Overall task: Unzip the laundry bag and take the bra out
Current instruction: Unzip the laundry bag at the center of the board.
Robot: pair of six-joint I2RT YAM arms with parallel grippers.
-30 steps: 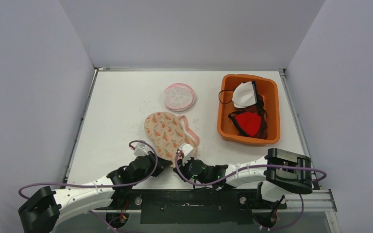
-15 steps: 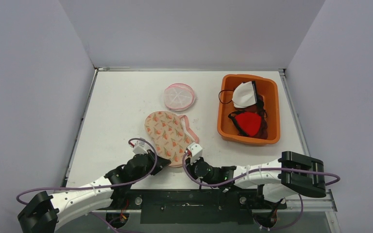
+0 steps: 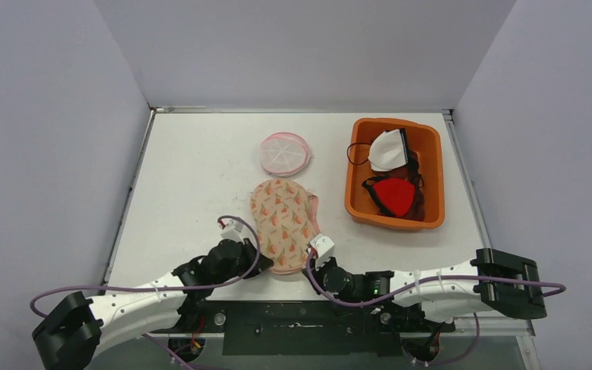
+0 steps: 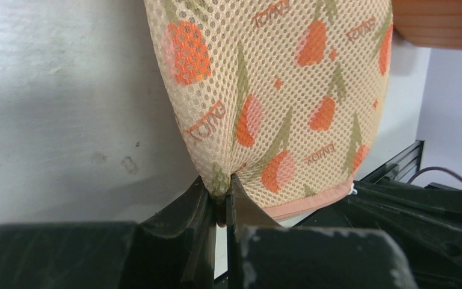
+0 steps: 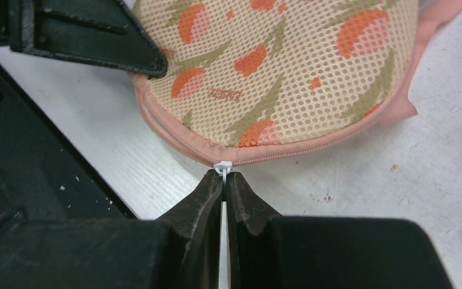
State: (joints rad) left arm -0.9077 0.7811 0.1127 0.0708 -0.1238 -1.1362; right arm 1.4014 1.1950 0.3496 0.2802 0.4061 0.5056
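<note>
The laundry bag point(image 3: 281, 220) is a cream mesh pouch with orange and green prints and a pink zip seam, lying near the table's front edge. My left gripper point(image 4: 222, 183) is shut on a pinch of its mesh point(image 4: 258, 90) at the near left edge. My right gripper point(image 5: 224, 174) is shut on the white zipper pull point(image 5: 223, 166) at the pink seam point(image 5: 313, 144). In the top view the left gripper point(image 3: 253, 258) and the right gripper point(image 3: 310, 266) flank the bag's near end. The bra inside the bag is hidden.
An orange bin point(image 3: 430, 166) at the right holds a white garment point(image 3: 388, 149) and a red one point(image 3: 394, 195). A round pink mesh pouch point(image 3: 284, 153) lies behind the bag. The black rail of the arm bases point(image 3: 308, 320) runs along the near edge.
The bag has shifted right and turned more upright along the table. My right gripper has slid right along the near edge with the pull; the left has barely moved, holding the mesh.
</note>
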